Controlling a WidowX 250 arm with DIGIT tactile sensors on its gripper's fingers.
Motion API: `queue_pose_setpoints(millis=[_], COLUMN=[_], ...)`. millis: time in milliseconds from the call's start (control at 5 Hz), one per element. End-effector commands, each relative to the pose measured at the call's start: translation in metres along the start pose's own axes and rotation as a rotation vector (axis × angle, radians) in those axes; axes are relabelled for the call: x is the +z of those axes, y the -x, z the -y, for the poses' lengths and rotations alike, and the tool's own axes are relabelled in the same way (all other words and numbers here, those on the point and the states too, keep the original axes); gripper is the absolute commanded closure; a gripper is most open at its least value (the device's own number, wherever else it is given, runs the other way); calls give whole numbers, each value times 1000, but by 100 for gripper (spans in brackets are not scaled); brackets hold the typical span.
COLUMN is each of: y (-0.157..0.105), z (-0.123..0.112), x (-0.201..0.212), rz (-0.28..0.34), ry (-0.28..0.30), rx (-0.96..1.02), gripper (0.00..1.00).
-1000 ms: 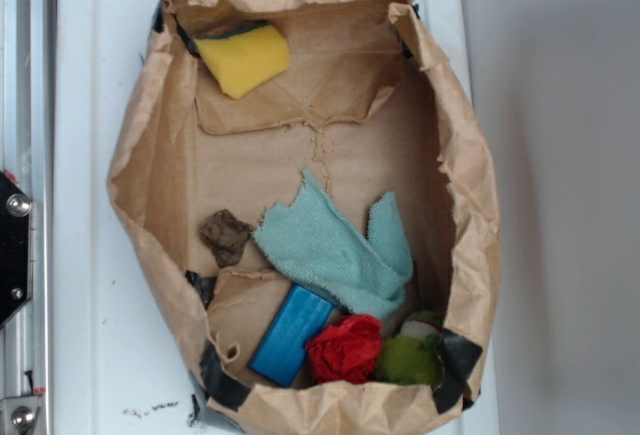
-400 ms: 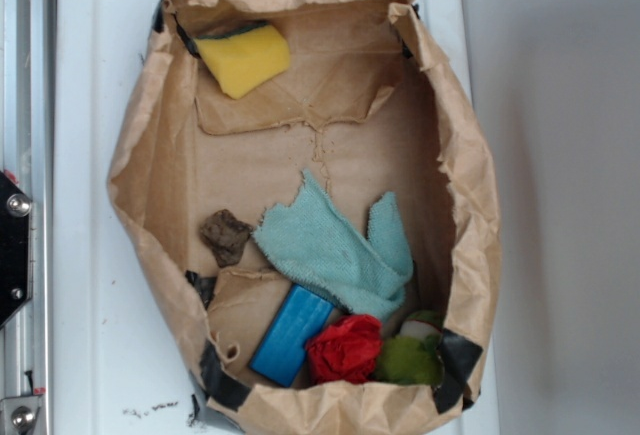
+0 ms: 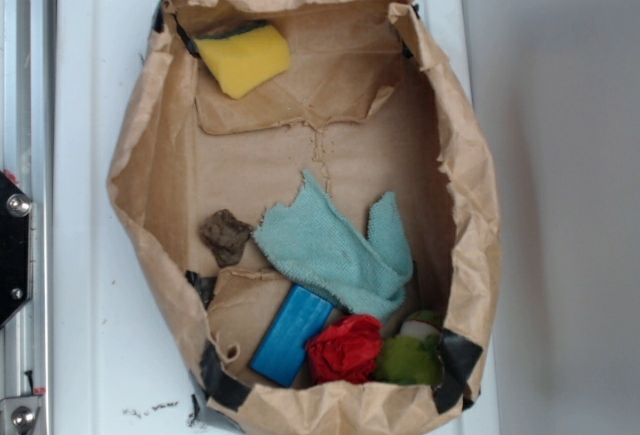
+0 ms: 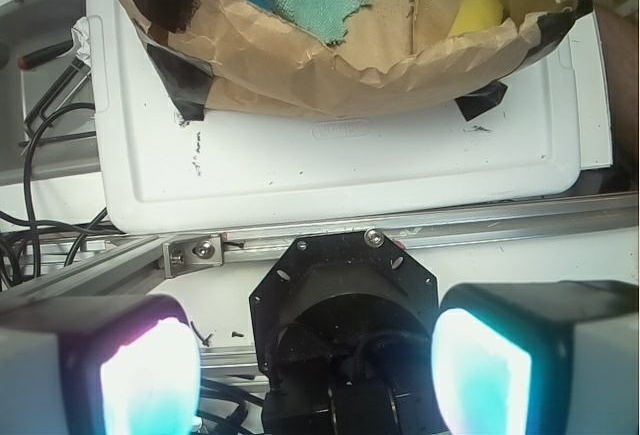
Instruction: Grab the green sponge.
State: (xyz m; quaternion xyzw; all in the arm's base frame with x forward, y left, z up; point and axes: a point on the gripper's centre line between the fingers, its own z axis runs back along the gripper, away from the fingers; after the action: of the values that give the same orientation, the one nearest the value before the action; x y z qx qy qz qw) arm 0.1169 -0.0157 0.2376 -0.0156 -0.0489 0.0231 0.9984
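Observation:
The green sponge (image 3: pixel 243 58) is a bright yellow foam block with a thin dark green layer along its top edge. It lies in the upper left corner of the brown paper bag (image 3: pixel 140 155). In the wrist view the green sponge (image 4: pixel 476 12) peeks over the bag's rim at the upper right. My gripper (image 4: pixel 315 370) is open, its two glowing pads far apart with nothing between them. It hangs over the black robot base, well away from the bag. The gripper does not show in the exterior view.
Inside the bag lie a pale teal cloth (image 3: pixel 335 245), a blue block (image 3: pixel 290 335), a red crumpled piece (image 3: pixel 345 348), a round green fuzzy lump (image 3: pixel 410 358) and a small brown lump (image 3: pixel 225 235). The bag sits on a white tray (image 3: pixel 85 255). Metal rail (image 4: pixel 400 235) runs between.

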Motion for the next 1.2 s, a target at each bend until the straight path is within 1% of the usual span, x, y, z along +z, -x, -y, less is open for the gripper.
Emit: queue_pose_setpoints(millis=[0,200,400,600,800,1000], y=[-33,-59,-76,-90,-103,-118], z=[-8,-18,-27,-40,-47,-52], x=[-4,-13,-23,-32,-38,-48], rz=[24,27,33,42,69,82], ry=[10,7,-1,17,10,15], rx=[-29,-46,-70,-111,-103,-107], gripper=[0,0,0,0,0,0])
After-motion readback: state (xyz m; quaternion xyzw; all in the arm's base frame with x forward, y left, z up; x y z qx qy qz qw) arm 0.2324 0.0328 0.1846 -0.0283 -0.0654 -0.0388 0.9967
